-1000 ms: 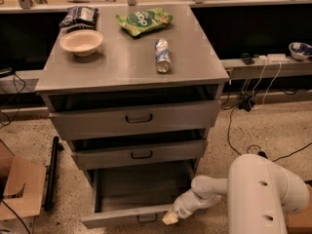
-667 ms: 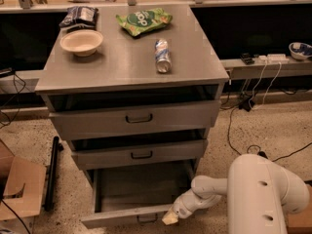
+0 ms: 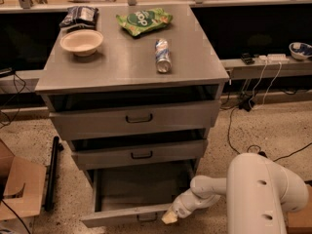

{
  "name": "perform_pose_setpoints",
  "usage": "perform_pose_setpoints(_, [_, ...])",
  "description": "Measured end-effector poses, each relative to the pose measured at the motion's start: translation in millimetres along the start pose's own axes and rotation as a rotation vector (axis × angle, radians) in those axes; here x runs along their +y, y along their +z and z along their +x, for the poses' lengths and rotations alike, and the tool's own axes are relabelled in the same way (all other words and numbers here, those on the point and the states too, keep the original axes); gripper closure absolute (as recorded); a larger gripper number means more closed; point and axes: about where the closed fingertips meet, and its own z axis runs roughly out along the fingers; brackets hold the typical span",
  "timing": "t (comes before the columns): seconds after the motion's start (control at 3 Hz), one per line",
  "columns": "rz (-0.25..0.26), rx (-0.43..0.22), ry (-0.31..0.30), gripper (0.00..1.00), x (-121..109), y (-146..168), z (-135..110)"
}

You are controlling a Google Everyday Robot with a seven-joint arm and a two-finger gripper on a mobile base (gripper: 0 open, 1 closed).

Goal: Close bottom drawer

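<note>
Bottom drawer (image 3: 136, 191) pulled well out at the foot of the grey bench (image 3: 126, 67), pincer (image 3: 170, 217) low against the drawer's front panel, toward its right end, its grip impossible to tell

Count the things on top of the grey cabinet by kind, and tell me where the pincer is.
Snack bags: 2, a green bag and a dark bag
Bowls: 1, the bowl
Cans: 1, the can on its side
Total: 4
The pincer is at the front panel of the open bottom drawer.
</note>
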Motion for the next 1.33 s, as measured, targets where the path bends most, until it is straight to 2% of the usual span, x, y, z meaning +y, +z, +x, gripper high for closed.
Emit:
perform_pose_setpoints(1.0, [0.046, -0.007, -0.01, 1.0, -12, 0, -9])
perform_pose_setpoints(1.33, [0.081, -0.017, -0.02, 1.0, -23, -1, -18])
